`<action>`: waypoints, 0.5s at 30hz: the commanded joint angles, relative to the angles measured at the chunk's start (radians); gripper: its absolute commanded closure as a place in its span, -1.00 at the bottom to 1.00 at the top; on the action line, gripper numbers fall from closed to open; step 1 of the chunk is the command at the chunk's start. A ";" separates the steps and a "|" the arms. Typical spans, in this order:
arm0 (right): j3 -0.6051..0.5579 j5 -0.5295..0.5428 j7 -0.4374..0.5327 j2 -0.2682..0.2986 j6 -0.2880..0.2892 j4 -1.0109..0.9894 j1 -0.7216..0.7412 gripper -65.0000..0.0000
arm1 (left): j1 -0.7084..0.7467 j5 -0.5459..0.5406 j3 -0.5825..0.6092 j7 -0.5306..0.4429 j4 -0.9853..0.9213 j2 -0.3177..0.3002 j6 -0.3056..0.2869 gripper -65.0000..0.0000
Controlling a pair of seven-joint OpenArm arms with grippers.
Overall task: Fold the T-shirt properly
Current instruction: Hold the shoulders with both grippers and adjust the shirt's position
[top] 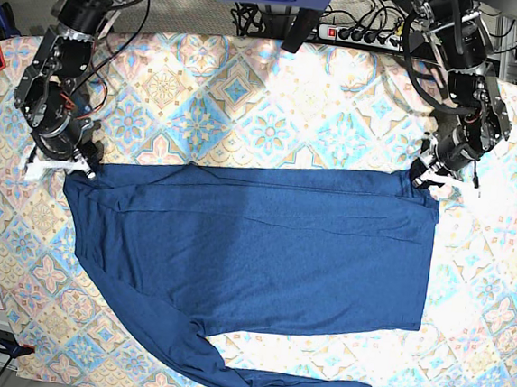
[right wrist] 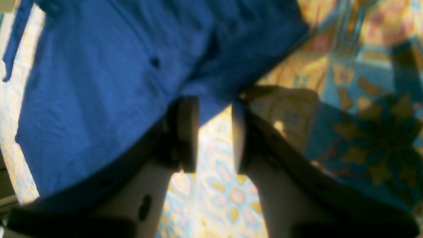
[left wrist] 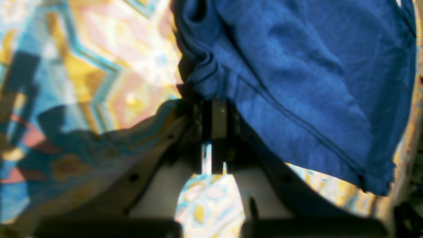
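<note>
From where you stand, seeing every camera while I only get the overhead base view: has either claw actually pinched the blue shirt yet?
Observer: The left gripper has; its wrist view shows the jaws shut on a bunched edge of the T-shirt.
Operator: And the other claw?
Observer: The right gripper is open, with tablecloth showing between its fingers.
Operator: Is cloth anywhere near that one?
Observer: Yes, a tip of the shirt edge reaches into the gap between them.

T-shirt (top: pixel 263 248): thin matt knit; tablecloth (top: pixel 248 102): smooth cloth.
</note>
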 commanded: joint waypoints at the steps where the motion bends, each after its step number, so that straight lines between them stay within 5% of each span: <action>1: 0.003 0.012 0.012 0.015 0.008 0.011 0.014 0.44 | -0.009 -0.031 -0.003 -0.007 0.017 -0.014 -0.004 1.00; 6: 0.003 0.012 0.012 0.015 0.005 0.011 0.017 0.18 | 0.029 -0.039 -0.003 -0.007 0.124 -0.015 0.000 1.00; 15: 0.003 0.012 0.012 0.016 0.005 -0.195 0.157 0.15 | 0.027 -0.039 -0.006 0.021 0.139 -0.015 0.000 1.00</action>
